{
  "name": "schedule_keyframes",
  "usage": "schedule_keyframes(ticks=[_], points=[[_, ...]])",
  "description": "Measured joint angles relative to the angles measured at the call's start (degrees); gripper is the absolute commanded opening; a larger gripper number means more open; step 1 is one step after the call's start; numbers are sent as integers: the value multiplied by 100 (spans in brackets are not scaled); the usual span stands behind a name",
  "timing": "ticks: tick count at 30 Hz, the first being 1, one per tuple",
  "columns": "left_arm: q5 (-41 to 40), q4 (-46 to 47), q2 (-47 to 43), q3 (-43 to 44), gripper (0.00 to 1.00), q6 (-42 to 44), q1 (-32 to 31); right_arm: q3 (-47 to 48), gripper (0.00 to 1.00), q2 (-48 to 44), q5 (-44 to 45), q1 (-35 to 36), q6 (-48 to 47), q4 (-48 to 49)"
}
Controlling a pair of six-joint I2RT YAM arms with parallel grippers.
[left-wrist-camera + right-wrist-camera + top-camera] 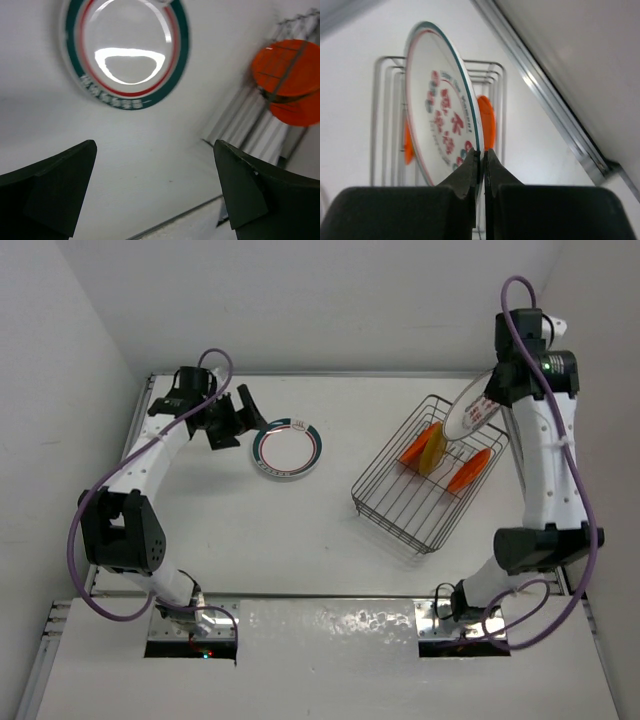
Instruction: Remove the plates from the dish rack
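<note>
Right tool: pinched tight on the rim of the white plate with red characters, held on edge over the far end of the dish rack, right side of bench. In the rack: two orange plates and a yellow-olive plate. Left tool: spread wide, empty, near the far-left corner. Ringed plate lies flat beside it.

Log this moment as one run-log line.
left gripper: open, empty | right gripper: shut on red-character plate rim | green-ringed plate: flat on table | dish rack: two orange plates, one yellow plate inside
</note>
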Motion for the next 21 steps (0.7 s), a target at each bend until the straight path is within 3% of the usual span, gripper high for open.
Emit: schedule_keyframes(ticks=[4,9,11,16,18,21], points=[[1237,966,0,-2,100,-332,-136,-800,0,-868,-988,-13,-332,765],[2343,2448,0,-15,100,-1005,-549,-2514,0,-1792,-3602,-4,-293,2673],[2590,2771,2,-13,100,-1169,-697,-3163,0,-1818,-4586,146,24,3716],[2876,3134,138,-17,99,-1408,-828,-3952,0,-1517,-5727,686,678,5152],[2918,3241,208,-33,90,-1482,-828,-3995,0,-1349,-5982,914,876,5525],[2927,3353,273,-81,29,-1633,-828,-4098,0,-1244,-6249,1123,1200,6148]])
